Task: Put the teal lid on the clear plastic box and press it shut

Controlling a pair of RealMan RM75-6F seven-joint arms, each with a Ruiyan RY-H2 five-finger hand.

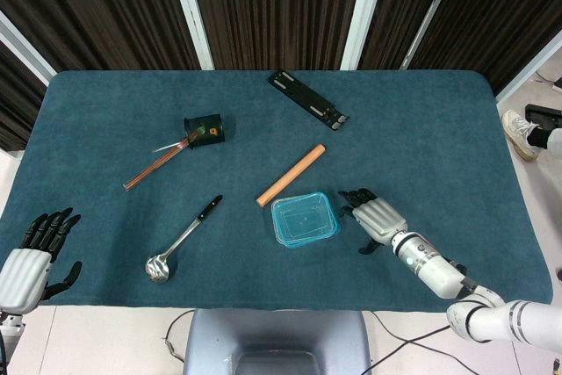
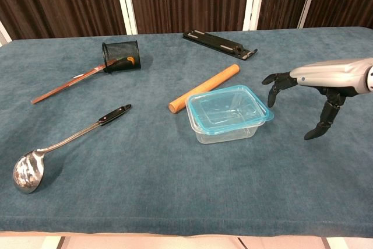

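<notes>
Clear plastic box: standing on the teal table cloth right of centre, toward the near edge. Teal lid: set on top of the box, rim overhanging all round, slightly askew in the chest view; whether fully snapped down cannot be told.

Right hand: just right of the box, above the cloth, palm down, holding nothing. Fingers apart and curled downward, tips close beside the lid's right corner but not touching it. Thumb hanging down, well apart from the fingers. Same hand in the head view, beside the box's right edge.

Left hand: at the near left corner of the table, seen only in the head view. Fingers spread and pointing away, empty.

Wooden rolling pin: lying diagonally just behind and left of the box, close to its far left corner.

Ladle: metal bowl, black handle, lying diagonally at the near left.

Black mesh cup: tipped on its side at the far left, mouth toward the left. Long thin sticks, reddish-brown, running out of it across the cloth; something orange inside, too small to identify.

Black flat bar: lying diagonally at the far side of the table, behind the rolling pin.
</notes>
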